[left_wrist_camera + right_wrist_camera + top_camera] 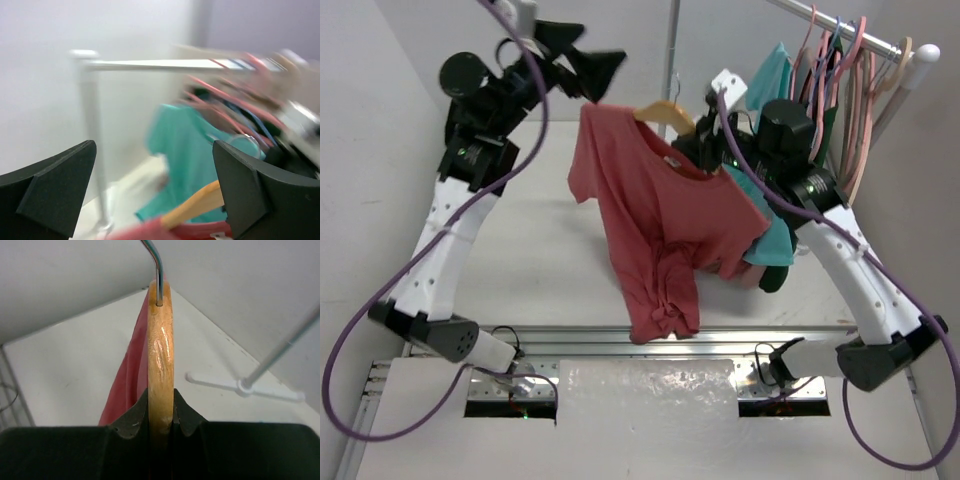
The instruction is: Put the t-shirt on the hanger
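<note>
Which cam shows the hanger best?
Right wrist: hanger fills the centre, sharp, hook visible, clamped in the right hand. Top shows one wooden end above the shirt; left wrist, a blurred end.

The hanger (pixel 161 365) at frame centre is light wood, varnished glossy with bright highlights. Its hook (pixel 158 270) is smooth, shiny metal. The t-shirt (pixel 660 220) is soft, matt coral cloth, creased. The right gripper (pixel 161 407) looks like matt black plastic, slightly grainy. At upper right, the rail (pixel 840 25) is polished metal.

The t-shirt (pixel 660 230) hangs on the hanger (pixel 665 112) above the table (pixel 540 250) (rack (pixel 840 30) behind, rightward).
</note>
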Controlling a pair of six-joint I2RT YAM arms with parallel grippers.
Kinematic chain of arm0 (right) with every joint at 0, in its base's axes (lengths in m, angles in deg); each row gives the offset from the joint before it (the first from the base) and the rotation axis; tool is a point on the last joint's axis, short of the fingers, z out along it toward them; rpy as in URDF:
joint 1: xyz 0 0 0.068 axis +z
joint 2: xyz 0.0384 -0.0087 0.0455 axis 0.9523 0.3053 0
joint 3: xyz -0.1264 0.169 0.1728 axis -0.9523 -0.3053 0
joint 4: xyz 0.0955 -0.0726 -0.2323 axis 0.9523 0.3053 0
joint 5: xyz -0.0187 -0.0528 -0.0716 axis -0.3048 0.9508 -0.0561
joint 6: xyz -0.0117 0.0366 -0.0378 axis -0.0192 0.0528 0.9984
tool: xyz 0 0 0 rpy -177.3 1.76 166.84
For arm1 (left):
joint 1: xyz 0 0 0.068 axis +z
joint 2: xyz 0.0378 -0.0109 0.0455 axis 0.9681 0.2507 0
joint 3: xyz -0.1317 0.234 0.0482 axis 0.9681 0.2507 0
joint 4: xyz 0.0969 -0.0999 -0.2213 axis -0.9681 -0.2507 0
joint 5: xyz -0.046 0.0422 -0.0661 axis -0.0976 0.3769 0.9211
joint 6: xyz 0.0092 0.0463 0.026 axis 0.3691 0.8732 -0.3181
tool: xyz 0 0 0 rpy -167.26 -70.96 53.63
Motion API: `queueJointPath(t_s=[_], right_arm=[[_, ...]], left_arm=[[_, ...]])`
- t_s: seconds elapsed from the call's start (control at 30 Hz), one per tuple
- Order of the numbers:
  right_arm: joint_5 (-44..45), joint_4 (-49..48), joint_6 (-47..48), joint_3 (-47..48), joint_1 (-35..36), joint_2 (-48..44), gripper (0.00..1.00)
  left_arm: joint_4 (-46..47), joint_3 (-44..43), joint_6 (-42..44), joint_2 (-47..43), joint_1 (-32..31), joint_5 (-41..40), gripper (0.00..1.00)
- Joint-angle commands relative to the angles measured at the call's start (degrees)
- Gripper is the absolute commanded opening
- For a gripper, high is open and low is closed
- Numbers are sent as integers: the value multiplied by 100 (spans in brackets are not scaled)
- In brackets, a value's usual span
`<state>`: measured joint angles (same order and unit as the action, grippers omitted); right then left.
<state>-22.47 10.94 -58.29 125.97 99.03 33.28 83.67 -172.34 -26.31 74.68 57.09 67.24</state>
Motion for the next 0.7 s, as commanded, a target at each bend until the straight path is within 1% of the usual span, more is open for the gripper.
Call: queueJointPath(t_s=[0.0,0.03,0.07,0.1,0.17,0.2,0.23,0.27,0.3,0.33,0.37,0.4,0.47,0.5,0.57,0.6,0.67], right_arm=[[1675,-86,-863,1131,-70,482,0],[2123,100,-1003,1448,-70,676,0],[2797,250,-1188,1712,-70,843,0],[3152,521,-1250,2306,-79,1201,0],[3732,646,-1286,2828,-88,1546,0],[3822,1013,-1330,3579,-175,1983,0],[3902,1208,-1391,3987,-228,2205,0],[4059,1540,-1452,4652,-342,2398,0],[4243,1657,-1462,4876,-369,2670,0],[4393,1701,-1427,5000,-387,2699,0],[4473,1650,-1427,4888,-422,2673,0],[4587,1554,-1418,4713,-439,2446,0],[4763,1325,-1348,4135,-439,2164,0],[4955,1298,-1330,4036,-431,2050,0],[5010,1062,-1225,3720,-448,1777,0],[4975,999,-1225,3710,-466,1759,0],[4852,1357,-1189,4287,-483,2003,0]], left_arm=[[-1157,-315,-349,-589,37,-3858,100],[-1404,-228,-394,-739,38,-4839,100],[-1580,-19,-473,-906,29,-5075,100],[-1713,636,-526,-1386,29,-5147,99],[-1618,1543,-666,-1968,38,-4877,100],[-1452,2496,-789,-2571,38,-4753,100],[-1433,2906,-877,-2864,38,-4691,100],[-1494,3624,-939,-3355,38,-4656,100],[-1581,3936,-939,-3560,29,-4673,100],[-1687,4182,-922,-3753,37,-4760,99],[-1836,4681,-791,-4051,29,-4804,99],[-1889,4921,-703,-4150,37,-4944,99],[-2064,5412,-458,-4282,38,-5112,100],[-2100,5537,-386,-4282,38,-5147,100],[-2153,5800,-307,-4230,29,-5139,100],[-2145,5872,-324,-4221,37,-5026,100],[-2110,5942,-386,-4247,38,-4815,100]])
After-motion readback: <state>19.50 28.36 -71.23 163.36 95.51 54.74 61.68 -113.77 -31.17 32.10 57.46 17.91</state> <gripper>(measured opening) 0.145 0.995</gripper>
